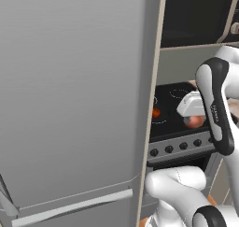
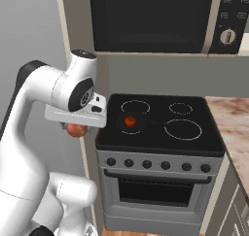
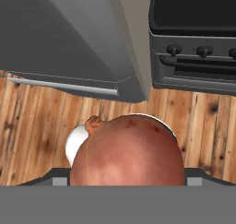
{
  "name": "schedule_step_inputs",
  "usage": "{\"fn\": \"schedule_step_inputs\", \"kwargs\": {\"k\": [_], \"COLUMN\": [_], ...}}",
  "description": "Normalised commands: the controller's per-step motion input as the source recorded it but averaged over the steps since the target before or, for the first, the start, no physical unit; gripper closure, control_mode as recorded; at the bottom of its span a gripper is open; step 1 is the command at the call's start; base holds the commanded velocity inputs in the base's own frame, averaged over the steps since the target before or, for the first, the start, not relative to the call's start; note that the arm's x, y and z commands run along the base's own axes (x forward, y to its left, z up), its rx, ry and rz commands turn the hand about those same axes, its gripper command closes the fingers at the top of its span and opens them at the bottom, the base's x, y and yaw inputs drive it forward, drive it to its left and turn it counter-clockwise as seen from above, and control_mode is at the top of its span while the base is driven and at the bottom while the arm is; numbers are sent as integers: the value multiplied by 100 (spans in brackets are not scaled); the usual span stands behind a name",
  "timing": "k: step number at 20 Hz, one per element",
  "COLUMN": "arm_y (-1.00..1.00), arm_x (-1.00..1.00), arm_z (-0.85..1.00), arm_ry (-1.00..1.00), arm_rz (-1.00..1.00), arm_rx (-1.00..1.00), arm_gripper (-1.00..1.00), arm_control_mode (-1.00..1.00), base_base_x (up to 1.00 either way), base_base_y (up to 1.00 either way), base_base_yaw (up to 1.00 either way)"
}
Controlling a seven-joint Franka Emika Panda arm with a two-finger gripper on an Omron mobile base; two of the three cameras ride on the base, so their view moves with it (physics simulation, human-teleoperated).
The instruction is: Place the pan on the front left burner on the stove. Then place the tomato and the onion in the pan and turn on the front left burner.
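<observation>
Kitchen with a tall grey fridge [image 1: 70, 95] beside the stove [image 2: 160, 133]. Pan [image 2: 132, 123] sits on its front left burner [image 2: 130, 128] with the tomato [image 2: 130, 121] inside. The hand [image 2: 75, 128] pinches the onion [image 2: 75, 129] wide, off the stove's left edge over the floor [image 3: 37, 121], presumably mid-carry toward the pan.

1 tomato [image 2: 130, 121], 1 onion [image 3: 126, 151], 1 pan [image 2: 131, 123]

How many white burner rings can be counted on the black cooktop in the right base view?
4. Back left ring, back right ring, large front right ring, and the front left ring, largely covered by the pan holding the tomato.
</observation>
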Motion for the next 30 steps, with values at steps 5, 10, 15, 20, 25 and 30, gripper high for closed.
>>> {"fn": "schedule_step_inputs", "kwargs": {"k": [5, 10, 15, 20, 25, 30], "arm_y": [-40, -59, -11, 0, 0, -6], "arm_x": [-1, 44, 66, 80, 68, 69], "arm_z": [12, 3, 0, -6, -12, -31], "arm_ry": [0, 0, 0, 3, 8, 10], "arm_rz": [2, 11, 13, 11, 8, 10], "arm_rx": [0, 2, 0, 1, 1, 6], "arm_gripper": [100, 100, 100, 100, 100, 100], "arm_control_mode": [-100, -100, -100, -100, -100, -100], "base_base_x": [-2, 0, 0, 0, 0, 0], "base_base_y": [-4, 0, 0, 0, 0, 0], "base_base_yaw": [0, 0, 0, 0, 0, 0]}}
